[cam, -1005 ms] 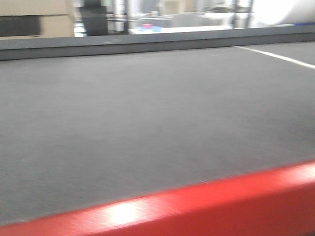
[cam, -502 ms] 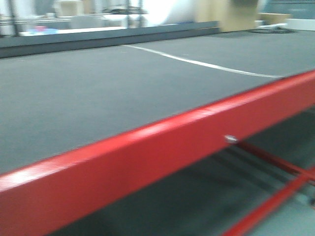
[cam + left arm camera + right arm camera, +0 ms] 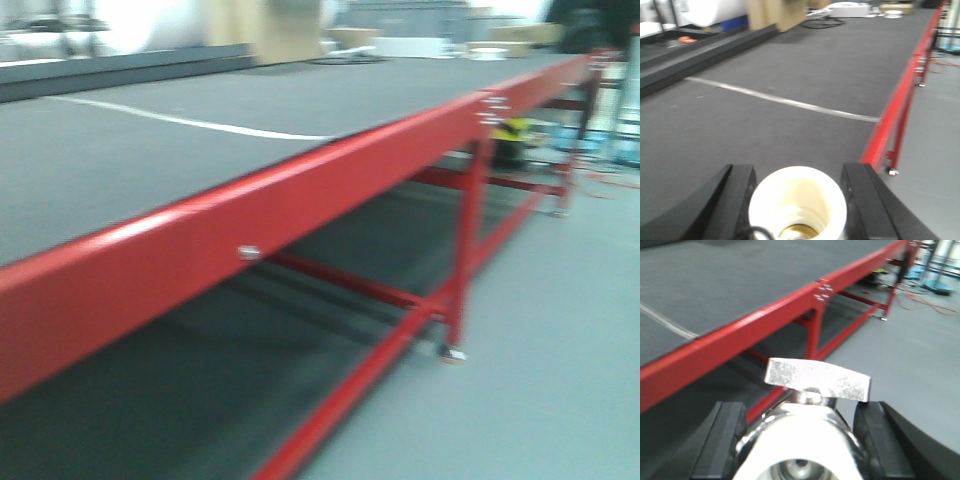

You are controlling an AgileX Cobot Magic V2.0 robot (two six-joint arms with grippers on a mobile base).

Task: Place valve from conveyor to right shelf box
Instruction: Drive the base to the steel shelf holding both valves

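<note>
In the left wrist view my left gripper (image 3: 797, 192) is shut on a valve (image 3: 797, 197). Its round white cap faces the camera and fills the space between the black fingers (image 3: 737, 200). My right gripper (image 3: 800, 432) is shut on a second valve (image 3: 805, 440), a shiny silver body with a white cap and a flat silver handle (image 3: 817, 380) on top. The conveyor (image 3: 150, 150) is a wide dark grey belt with a white line across it and a dark rail (image 3: 700, 52) on its far side. It lies at the left, below and beyond both grippers. The right shelf box is out of view.
A red beam (image 3: 300, 200) edges the belt's near side, on red legs and cross bars (image 3: 465, 250). Grey floor (image 3: 560, 350) spreads to the right. Cardboard boxes (image 3: 265, 25), white items and cables (image 3: 930, 302) lie far back. All views are motion-blurred.
The front view has swung to the right. The belt has slid to the left of the frame, and the red beam, its legs and the grey floor have come into view.
</note>
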